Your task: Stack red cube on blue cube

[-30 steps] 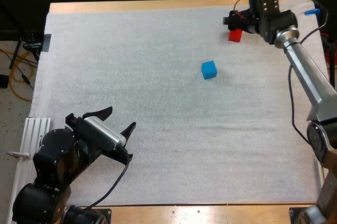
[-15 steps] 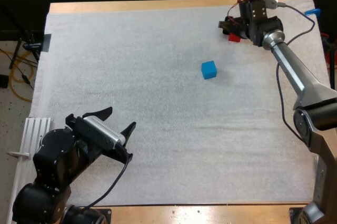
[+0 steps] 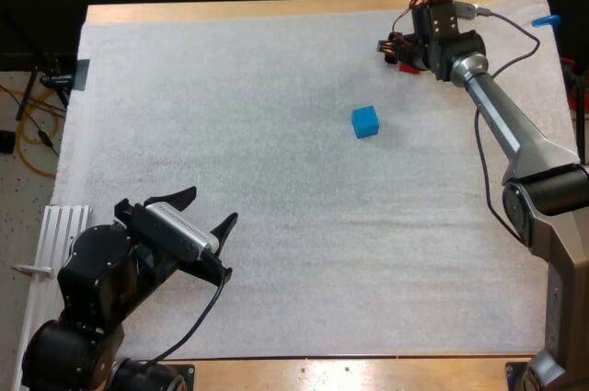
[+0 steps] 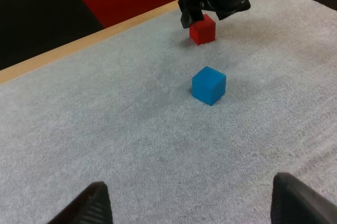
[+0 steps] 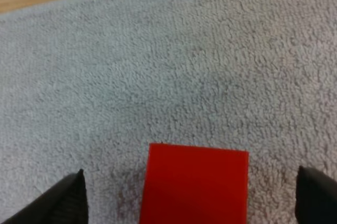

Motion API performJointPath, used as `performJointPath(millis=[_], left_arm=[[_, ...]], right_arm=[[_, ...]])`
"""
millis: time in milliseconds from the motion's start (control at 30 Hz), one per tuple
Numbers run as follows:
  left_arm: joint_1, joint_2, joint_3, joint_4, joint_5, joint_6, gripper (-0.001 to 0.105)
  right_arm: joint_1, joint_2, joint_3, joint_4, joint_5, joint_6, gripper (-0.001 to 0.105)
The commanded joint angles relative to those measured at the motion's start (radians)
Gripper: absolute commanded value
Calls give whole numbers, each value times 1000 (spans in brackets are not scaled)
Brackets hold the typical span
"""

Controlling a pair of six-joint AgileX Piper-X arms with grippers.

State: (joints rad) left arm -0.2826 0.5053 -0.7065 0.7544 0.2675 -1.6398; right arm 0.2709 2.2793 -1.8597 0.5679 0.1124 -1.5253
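Observation:
The red cube [image 3: 409, 67] lies near the mat's far right, mostly covered by my right gripper [image 3: 398, 52]. In the right wrist view the red cube [image 5: 195, 182] sits between my right gripper's [image 5: 192, 198] two fingers, which stand wide apart and clear of it, so it is open. The blue cube [image 3: 365, 121] rests alone on the mat, nearer the middle. My left gripper [image 3: 210, 207] hovers open over the near left of the mat. Its view looks across at the blue cube [image 4: 209, 85], with the red cube [image 4: 202, 29] and the right gripper [image 4: 210, 0] beyond.
The white mat [image 3: 276, 179] covers the table. Its wooden far edge [image 3: 230, 9] runs just behind the red cube. A ribbed white metal block [image 3: 64, 225] lies at the mat's left edge beside my left arm.
My right gripper has shifted left and settled over the red cube, hiding most of it in the high view. The left arm and the blue cube have not moved.

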Motion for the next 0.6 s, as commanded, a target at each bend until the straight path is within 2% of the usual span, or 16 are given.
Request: performJointPath(millis=[0, 100, 200, 267, 433, 567], left_arm=[[-5, -3, -9, -5, -2, -12, 63], [-5, -3, -9, -5, -2, -12, 63], [-5, -3, -9, -5, -2, -12, 63], [-5, -3, -9, -5, -2, -12, 63], [-5, -3, -9, -5, -2, -12, 63], [-5, -3, -9, -5, -2, -12, 63]], right_arm=[[0, -6, -11, -3, -21, 4, 75], [0, 0, -11, -3, -24, 4, 65], [0, 1, -11, 21, -27, 4, 44], [0, 1, -11, 21, -46, 4, 38], [0, 1, -11, 21, -60, 4, 38], [0, -32, -11, 19, -69, -73, 38]])
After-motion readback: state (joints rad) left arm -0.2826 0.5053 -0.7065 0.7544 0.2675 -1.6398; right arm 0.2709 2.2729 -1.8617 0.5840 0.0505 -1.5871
